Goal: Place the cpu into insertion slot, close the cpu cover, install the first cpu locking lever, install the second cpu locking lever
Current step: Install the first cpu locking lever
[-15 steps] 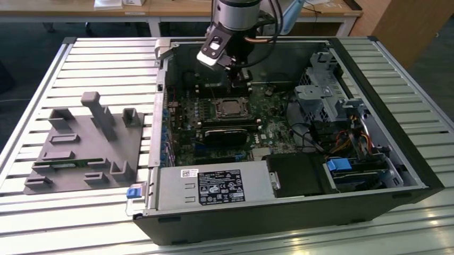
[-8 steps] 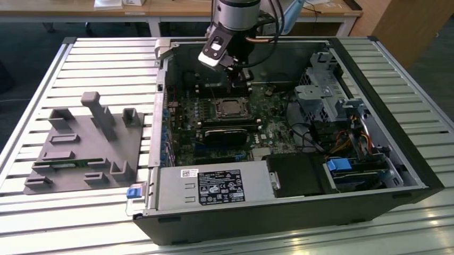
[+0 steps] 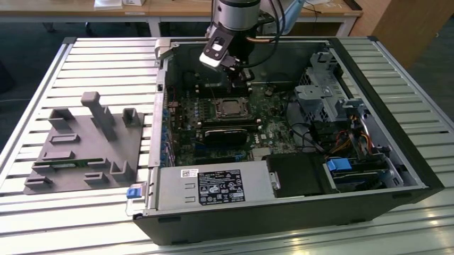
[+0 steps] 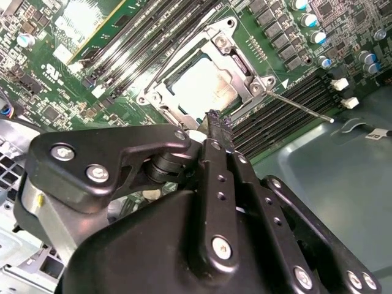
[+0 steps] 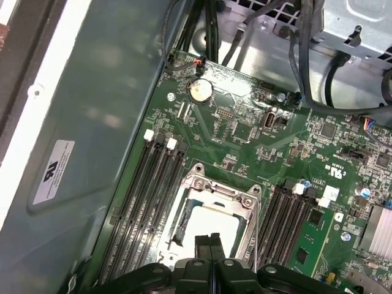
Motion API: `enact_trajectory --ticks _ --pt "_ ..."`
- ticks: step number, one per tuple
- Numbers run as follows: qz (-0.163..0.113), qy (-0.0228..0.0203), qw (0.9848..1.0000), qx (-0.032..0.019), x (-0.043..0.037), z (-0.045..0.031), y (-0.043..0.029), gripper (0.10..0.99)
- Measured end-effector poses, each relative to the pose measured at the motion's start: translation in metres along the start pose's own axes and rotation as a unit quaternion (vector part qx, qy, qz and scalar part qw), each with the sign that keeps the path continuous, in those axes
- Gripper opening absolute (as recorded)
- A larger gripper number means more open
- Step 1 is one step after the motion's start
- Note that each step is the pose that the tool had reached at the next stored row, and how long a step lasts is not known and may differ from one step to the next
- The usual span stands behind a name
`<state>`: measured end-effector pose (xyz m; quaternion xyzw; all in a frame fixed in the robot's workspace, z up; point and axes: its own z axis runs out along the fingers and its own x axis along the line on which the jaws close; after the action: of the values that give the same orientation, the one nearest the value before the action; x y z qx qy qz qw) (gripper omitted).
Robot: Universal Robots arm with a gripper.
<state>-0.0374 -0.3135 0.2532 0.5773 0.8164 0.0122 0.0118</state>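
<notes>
With the cpu (image 5: 214, 217) seated under the closed cover (image 5: 219, 190), the empty fingers (image 4: 215, 125), pinched shut just above it, seem set for locking the lever (image 4: 300, 107), which calls for a precise downward push.

Silver cpu (image 5: 212, 220) flat in insertion slot (image 5: 181, 222); cpu cover (image 5: 217, 187) lowered.

Down below the gripper (image 5: 209, 241) spreads the green motherboard (image 5: 245, 131), with long black memory slots (image 5: 144, 202) running on either side of it and a round coin battery (image 5: 199, 90) further out, near the black cables (image 5: 306, 43). Well clear of it, a grey power supply box (image 3: 212, 187) lies at the end of the open computer case (image 3: 284, 226). Outside the case, a grey block fixture (image 3: 85, 141) rests on the slatted table (image 3: 106, 53), off toward the exterior view's left.
</notes>
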Motion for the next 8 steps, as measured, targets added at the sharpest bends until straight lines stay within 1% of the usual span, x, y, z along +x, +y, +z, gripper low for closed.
enact_trajectory --ticks 8 --pt "-0.012 -0.0003 0.9999 -0.0014 0.0 0.0 0.0 0.118"
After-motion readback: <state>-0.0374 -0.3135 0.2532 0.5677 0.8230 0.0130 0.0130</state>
